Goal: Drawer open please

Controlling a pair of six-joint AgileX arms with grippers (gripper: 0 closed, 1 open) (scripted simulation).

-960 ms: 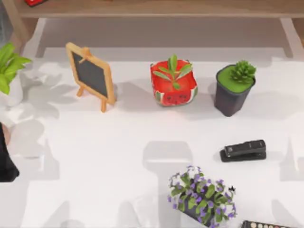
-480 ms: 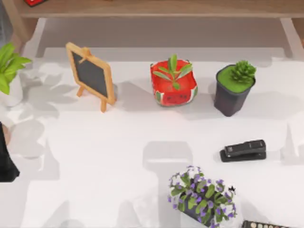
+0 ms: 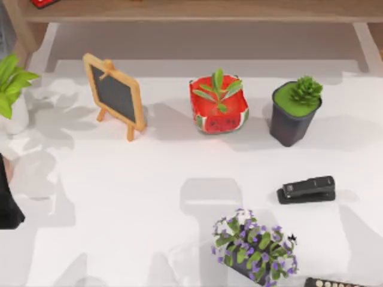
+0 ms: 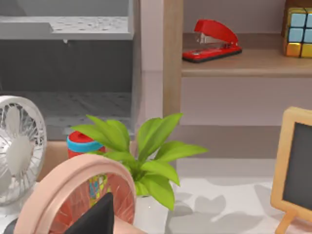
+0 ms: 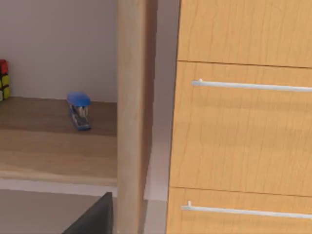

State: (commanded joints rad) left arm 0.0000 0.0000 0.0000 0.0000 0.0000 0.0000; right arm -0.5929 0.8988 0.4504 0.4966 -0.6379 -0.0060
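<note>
My right wrist view faces 2 shut drawers (image 5: pixel 243 131), handle (image 5: pixel 251 86) untouched; I cannot tell either gripper's finger state; left arm (image 3: pixel 7 197) idles at the table's left edge

Sitting on the white counter (image 3: pixel 119 197): chalkboard easel (image 3: pixel 115 94), watermelon planter (image 3: pixel 219 107), dark succulent pot (image 3: pixel 293 110), black stapler (image 3: pixel 306 189), purple-flowered plant (image 3: pixel 254 246). Resting on the shelf (image 4: pixel 243 61): red stapler (image 4: pixel 213 40).

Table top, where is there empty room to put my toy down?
The white table is bare between the wooden-framed chalkboard easel and the black stapler. It is crowded by the purple flower pot, and along the back by the watermelon planter and dark succulent pot.
</note>
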